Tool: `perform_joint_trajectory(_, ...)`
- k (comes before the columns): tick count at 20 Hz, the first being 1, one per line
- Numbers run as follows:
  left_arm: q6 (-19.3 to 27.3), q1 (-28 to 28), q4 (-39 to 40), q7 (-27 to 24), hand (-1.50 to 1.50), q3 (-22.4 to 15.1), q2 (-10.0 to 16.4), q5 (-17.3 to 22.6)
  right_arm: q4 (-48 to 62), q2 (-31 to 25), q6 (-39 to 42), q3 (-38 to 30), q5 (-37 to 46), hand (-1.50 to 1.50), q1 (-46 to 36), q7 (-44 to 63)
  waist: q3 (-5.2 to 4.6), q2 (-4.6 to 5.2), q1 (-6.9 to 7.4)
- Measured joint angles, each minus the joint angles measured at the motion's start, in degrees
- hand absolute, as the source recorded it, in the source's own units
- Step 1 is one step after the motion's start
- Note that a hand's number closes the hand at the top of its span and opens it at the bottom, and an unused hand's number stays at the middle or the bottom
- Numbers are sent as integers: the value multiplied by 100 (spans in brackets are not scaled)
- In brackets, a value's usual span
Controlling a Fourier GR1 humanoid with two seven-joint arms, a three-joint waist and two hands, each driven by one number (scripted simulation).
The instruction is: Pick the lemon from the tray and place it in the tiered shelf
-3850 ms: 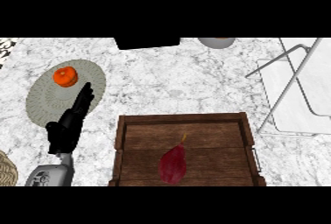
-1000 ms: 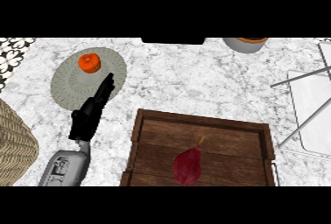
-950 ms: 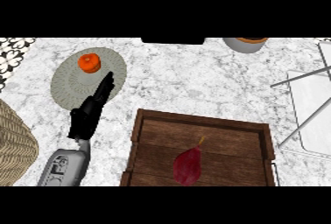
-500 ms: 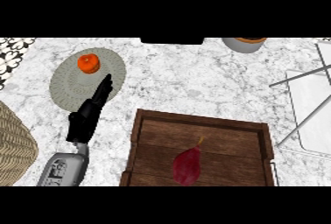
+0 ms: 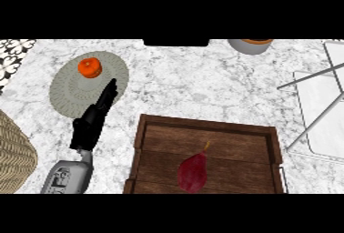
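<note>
A dark red, pointed fruit-like thing [image 5: 193,172] with a thin yellowish stem lies in the brown wooden tray [image 5: 201,122] at the lower middle of the head view. No yellow lemon shows anywhere. The white tiered shelf [image 5: 322,123] with grey rods stands at the right edge, partly cut off. My left hand [image 5: 91,125] rests open to the left of the tray, its straight fingers pointing up onto the grey plate [image 5: 70,88]. It holds nothing. My right hand does not show.
A small orange fruit [image 5: 89,67] sits on the plate's far part. A wicker basket [image 5: 13,154] bulges in at the lower left. A grey bowl [image 5: 250,45] with something orange in it stands at the back, and a black-and-white patterned patch [image 5: 13,54] is at the top left.
Over the last second nothing has visibly moved. Compared with 3.9 s ago, the view has shifted, so plate, tray and shelf sit further right, and more of the basket now shows.
</note>
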Motion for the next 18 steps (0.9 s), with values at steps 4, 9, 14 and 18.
perform_joint_trajectory(4,8,-12,-95,55,0,-1,-11,3,189,-22,402,-8,-158,-150,-233,373,0,0,5)
perform_joint_trajectory(9,-3,-31,-70,59,0,8,-22,11,410,-97,859,-143,-501,-150,-584,890,-11,9,9)
perform_joint_trajectory(14,-28,-71,119,-85,0,36,-7,4,1133,-128,1423,-514,-1361,-150,-1157,1960,-20,26,32)
perform_joint_trajectory(18,-55,-26,66,-101,0,6,7,-11,1998,-396,1789,-827,-1847,-150,-1674,2742,-17,48,103)
